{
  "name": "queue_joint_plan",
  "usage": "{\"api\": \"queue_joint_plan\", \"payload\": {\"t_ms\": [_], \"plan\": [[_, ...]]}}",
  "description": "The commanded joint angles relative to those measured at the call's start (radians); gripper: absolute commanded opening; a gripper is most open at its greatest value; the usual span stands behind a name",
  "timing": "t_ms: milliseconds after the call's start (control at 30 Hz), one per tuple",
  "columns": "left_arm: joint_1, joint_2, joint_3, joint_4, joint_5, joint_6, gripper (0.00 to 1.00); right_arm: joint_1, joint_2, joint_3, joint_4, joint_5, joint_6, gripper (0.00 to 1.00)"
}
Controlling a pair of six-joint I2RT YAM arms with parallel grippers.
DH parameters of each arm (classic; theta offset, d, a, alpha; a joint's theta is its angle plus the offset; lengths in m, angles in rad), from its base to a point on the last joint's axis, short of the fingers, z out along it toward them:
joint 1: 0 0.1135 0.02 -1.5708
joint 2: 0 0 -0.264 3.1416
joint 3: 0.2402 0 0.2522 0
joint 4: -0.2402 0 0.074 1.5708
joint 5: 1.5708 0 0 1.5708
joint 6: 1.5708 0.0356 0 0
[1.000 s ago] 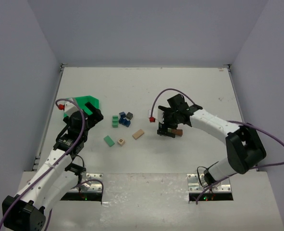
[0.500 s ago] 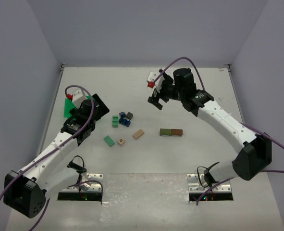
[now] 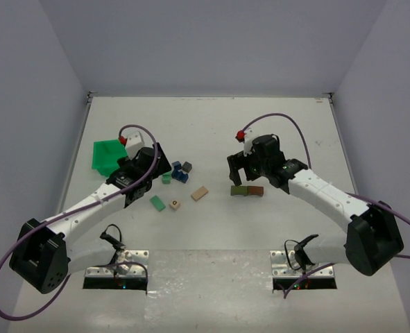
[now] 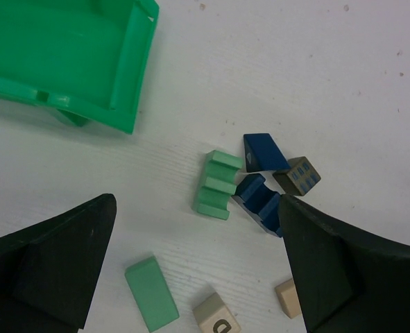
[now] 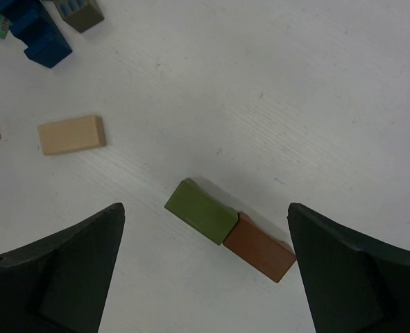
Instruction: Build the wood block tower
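Note:
No tower stands; the wooden blocks lie loose on the table. An olive block and a brown block lie end to end, also seen from the top view. My right gripper is open and empty, hovering over them. My left gripper is open and empty, above a green stepped block, a blue notched block, a blue wedge and a grey windowed block. In the top view it sits just left of that cluster.
A green plastic bin stands upright at the far left. A flat green bar, a lettered cube and a tan bar lie nearer the front. White walls ring the table.
My right gripper rose and swung away, leaving the olive and brown blocks on the table, then came back down over them. My left gripper moved right from the bin toward the block cluster.

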Motion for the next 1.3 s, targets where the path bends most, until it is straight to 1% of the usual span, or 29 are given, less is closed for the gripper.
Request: {"api": "queue_joint_plan", "payload": {"t_ms": [0, 167, 267, 400, 467, 567, 700, 800, 967, 1067, 1167, 1267], "plan": [[-0.02, 0.021, -0.009, 0.108, 0.059, 0.036, 1.0, 0.006, -0.046, -0.023, 0.046, -0.008, 0.044, 0.99], [-0.033, 0.046, -0.01, 0.109, 0.09, 0.032, 1.0, 0.005, -0.036, -0.053, 0.088, -0.03, 0.045, 0.99], [-0.042, 0.055, -0.008, 0.11, 0.124, 0.033, 1.0, 0.006, -0.03, -0.084, 0.171, -0.123, 0.046, 0.99], [-0.048, 0.058, -0.006, 0.11, 0.137, 0.032, 1.0, 0.018, -0.002, -0.088, 0.204, -0.182, 0.02, 0.99], [-0.052, 0.06, -0.005, 0.111, 0.138, 0.031, 1.0, 0.038, 0.011, -0.087, 0.211, -0.154, -0.001, 0.99], [-0.053, 0.061, -0.001, 0.111, 0.146, 0.027, 1.0, 0.104, 0.04, -0.085, 0.224, -0.088, -0.059, 0.99], [-0.053, 0.058, -0.004, 0.108, 0.15, 0.027, 1.0, 0.162, 0.081, -0.07, 0.266, -0.065, -0.09, 0.99], [-0.053, 0.053, -0.011, 0.105, 0.149, 0.024, 1.0, 0.179, 0.113, -0.057, 0.274, -0.049, -0.097, 0.99], [-0.053, 0.017, -0.042, 0.085, 0.149, 0.001, 1.0, 0.212, 0.147, -0.051, 0.303, -0.121, -0.091, 0.99], [-0.053, -0.012, -0.053, 0.084, 0.157, -0.005, 1.0, 0.217, 0.162, -0.041, 0.316, -0.124, -0.08, 0.99], [-0.053, -0.048, -0.071, 0.071, 0.153, -0.017, 1.0, 0.219, 0.182, -0.036, 0.338, -0.165, -0.077, 0.99], [-0.053, -0.093, -0.085, 0.054, 0.149, -0.029, 1.0, 0.229, 0.228, 0.003, 0.335, -0.205, -0.089, 0.99]]}}
